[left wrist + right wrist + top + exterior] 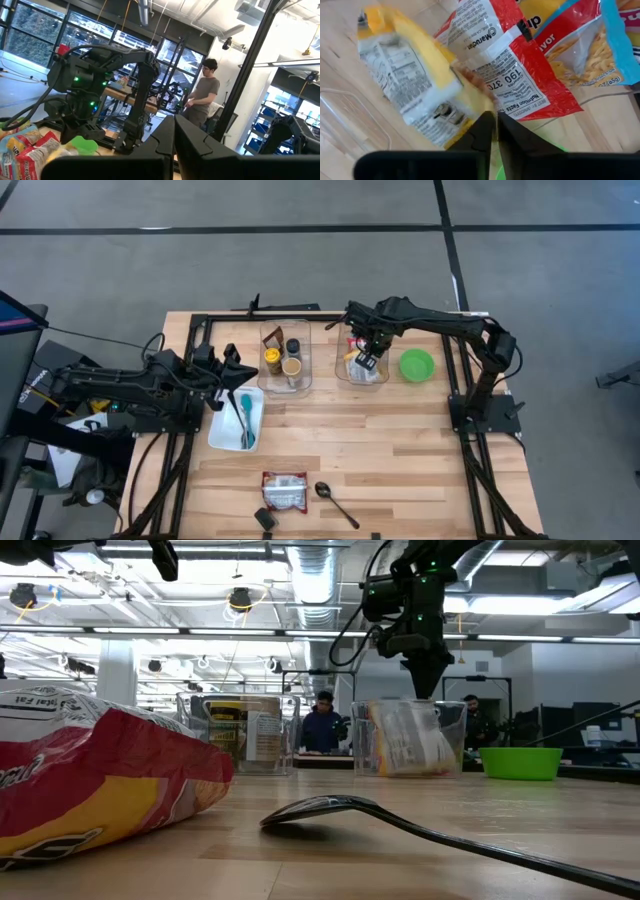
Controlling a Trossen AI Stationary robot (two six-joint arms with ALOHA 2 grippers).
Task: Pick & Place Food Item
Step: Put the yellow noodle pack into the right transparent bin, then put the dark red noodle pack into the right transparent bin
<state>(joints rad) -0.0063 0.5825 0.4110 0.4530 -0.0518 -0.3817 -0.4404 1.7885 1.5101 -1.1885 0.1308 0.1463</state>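
Observation:
My right gripper [362, 362] points down over the right clear bin [342, 377], fingers almost together at the upper end of a yellow food packet [415, 80]. The packet shows blurred in the right wrist view and leans in the bin [410, 740]. Under it lie a red ramen packet [510, 65] and a blue-edged noodle packet [592, 45]. My left gripper [236, 370] is shut on nothing and hovers over the white tray [222, 435]. My right gripper comes from above, pointing down, with the yellow packet's upper corner [479, 102] at its fingertips [485, 125]. The blurred packet slants down from there into the bin. Whether the fingers still pinch that corner I cannot tell for sure.
A green bowl [417, 365] stands right of the bin. The left clear bin [285, 360] holds jars. A teal utensil [245, 420] lies in the tray. Near the front edge lie a red food packet [284, 490], a dark spoon [335, 502] and a small black object [264, 520].

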